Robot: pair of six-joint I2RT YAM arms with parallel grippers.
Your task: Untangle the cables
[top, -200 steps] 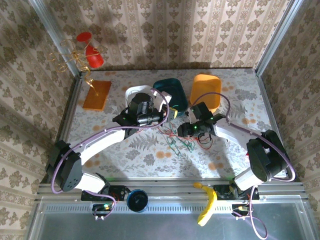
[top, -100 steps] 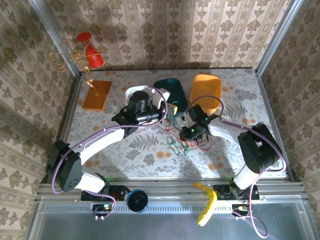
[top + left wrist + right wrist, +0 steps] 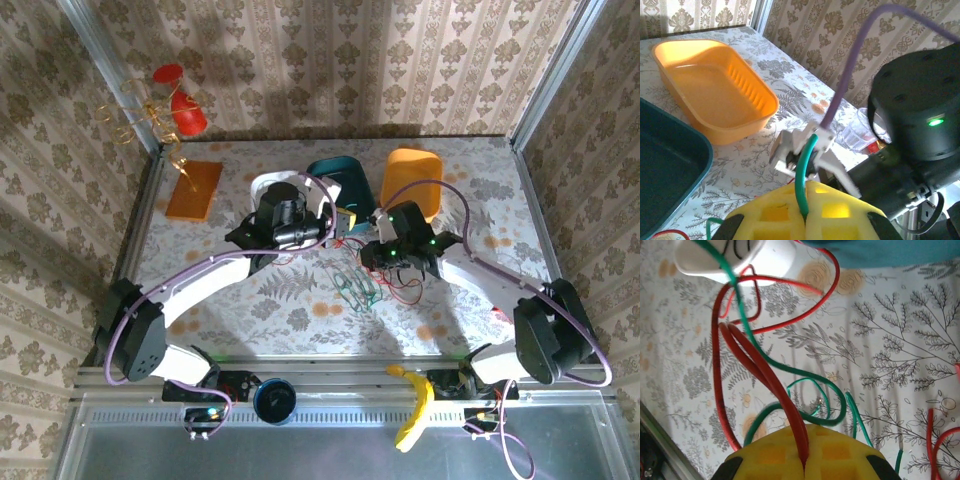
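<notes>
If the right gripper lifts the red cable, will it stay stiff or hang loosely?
Probably floppy: the red cable lies in loose curves where it enters the right gripper. Likely light, being so thin. It crosses the green cable, so lifting may drag that too.

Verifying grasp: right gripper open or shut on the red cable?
Shut: the right gripper pads meet, with the red cable pinched in their seam.

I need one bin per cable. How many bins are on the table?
3, along the far side: white bin, partly under the left arm; teal bin beside it; orange bin furthest right.
</notes>
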